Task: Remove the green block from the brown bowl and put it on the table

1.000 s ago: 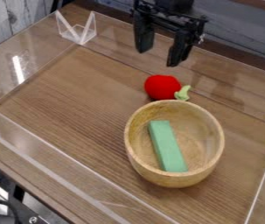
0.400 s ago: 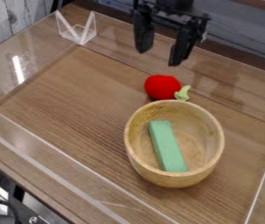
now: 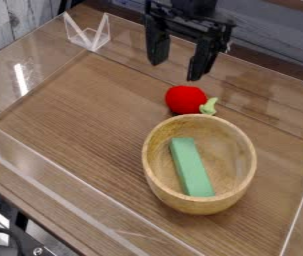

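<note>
Green block (image 3: 189, 166) lies flat on the floor of the brown bowl (image 3: 161, 180), long axis running from the far-left side of the bowl toward its near-right side. Not yet touched.

Red toy fruit (image 3: 185, 98) sits on the surface (image 3: 74, 110) just beyond the bowl's far rim, touching it or nearly so; I cannot tell which.

My hand (image 3: 175, 62) hangs beyond the bowl and above the fruit, pointing down, fingers spread wide, nothing between them.

Step in hand, as I judge it: bring the hand over the bowl and descend on the block.

- Centre over the block's middle.
- Turn the wrist so the fingers straddle the short width, not the length.
- Drop inside the rim without clipping it or the fruit.
- Bare surface left of the bowl looks a good set-down spot.
</note>
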Available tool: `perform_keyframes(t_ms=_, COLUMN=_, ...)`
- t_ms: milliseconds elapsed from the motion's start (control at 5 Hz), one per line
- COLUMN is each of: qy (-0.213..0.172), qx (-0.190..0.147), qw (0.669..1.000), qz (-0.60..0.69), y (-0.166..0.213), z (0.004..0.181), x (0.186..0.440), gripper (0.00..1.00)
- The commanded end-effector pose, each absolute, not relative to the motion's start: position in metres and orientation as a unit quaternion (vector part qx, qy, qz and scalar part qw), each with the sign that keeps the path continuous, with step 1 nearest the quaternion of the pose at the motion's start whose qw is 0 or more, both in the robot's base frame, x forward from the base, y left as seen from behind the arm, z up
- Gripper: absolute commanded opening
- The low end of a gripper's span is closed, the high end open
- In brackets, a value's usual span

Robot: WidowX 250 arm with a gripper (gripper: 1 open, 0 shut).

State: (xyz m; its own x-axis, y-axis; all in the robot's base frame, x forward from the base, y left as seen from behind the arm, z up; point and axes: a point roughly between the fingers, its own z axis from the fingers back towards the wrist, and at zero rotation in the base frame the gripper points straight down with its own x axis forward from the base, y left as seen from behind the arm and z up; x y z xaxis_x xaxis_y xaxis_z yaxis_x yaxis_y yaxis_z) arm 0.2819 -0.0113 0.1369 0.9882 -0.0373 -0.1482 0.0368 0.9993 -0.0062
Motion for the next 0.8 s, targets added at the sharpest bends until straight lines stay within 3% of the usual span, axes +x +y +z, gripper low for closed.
perform_keyframes(t_ms=0, qy=0.053, qx=0.001, qw=0.998, qz=-0.027, y=-0.023, z=0.133, x=0.291, gripper=1.0)
perform_keyframes(t_ms=600, qy=0.037, qx=0.003, qw=0.999, qz=0.012, y=-0.003, z=0.145, x=0.294, gripper=1.0)
